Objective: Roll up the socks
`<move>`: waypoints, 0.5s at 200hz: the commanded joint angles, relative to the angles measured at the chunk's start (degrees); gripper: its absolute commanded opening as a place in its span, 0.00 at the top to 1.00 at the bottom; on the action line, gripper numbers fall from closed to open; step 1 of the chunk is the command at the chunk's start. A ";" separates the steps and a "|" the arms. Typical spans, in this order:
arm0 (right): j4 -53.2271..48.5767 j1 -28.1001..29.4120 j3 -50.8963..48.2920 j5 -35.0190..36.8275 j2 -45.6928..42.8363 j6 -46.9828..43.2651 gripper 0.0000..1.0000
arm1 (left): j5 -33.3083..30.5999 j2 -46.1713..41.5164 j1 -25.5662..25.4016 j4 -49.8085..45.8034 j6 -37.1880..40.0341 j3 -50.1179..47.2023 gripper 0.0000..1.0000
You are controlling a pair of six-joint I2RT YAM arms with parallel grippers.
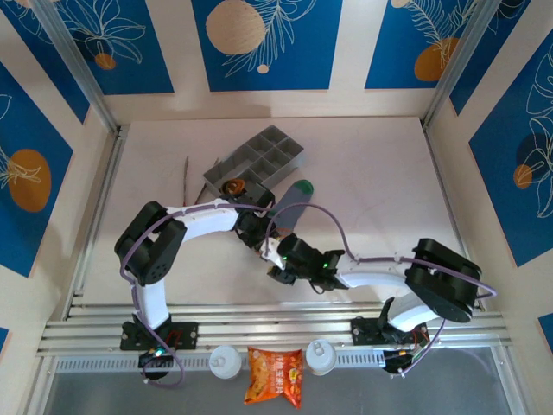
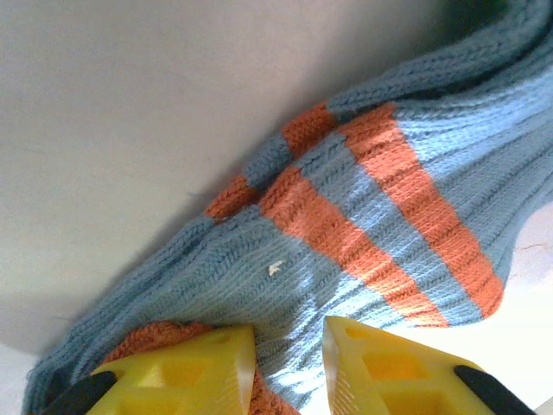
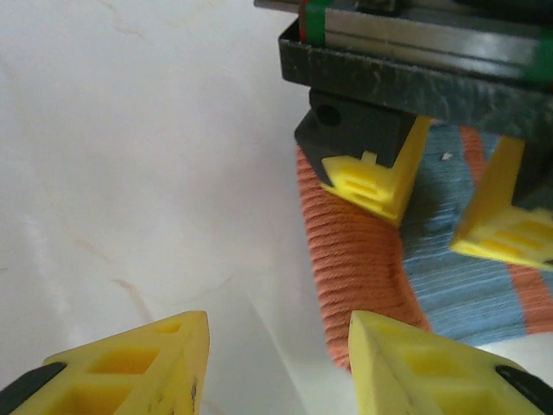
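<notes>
One narrow gap in left gripper (image 2: pixel 288 346), tips on grey-blue sock (image 2: pixel 363 207).

Grey-blue ribbed sock (image 2: pixel 259 268), 2 orange stripes, orange cuff (image 3: pixel 354 259), dark green toe (image 1: pixel 302 186). Yellow fingers (image 2: pixel 194 372), black at the base. Grey tray (image 1: pixel 285 143). Off-white table (image 1: pixel 371 173), faintly marbled. Blue wall panels (image 1: pixel 302 52) with orange circles and pale leaf outlines.
</notes>
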 commanded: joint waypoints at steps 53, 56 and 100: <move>-2.43 3.93 9.97 21.37 13.58 -5.00 0.55 | -4.12 4.01 1.69 -7.24 3.41 -1.29 0.70; -2.60 3.96 10.23 21.99 13.99 -4.82 0.55 | -4.13 3.96 1.71 -7.20 3.54 -1.26 0.70; -11.27 2.01 16.65 22.54 21.10 0.88 0.63 | -3.88 3.35 2.12 -7.18 3.76 -2.04 0.70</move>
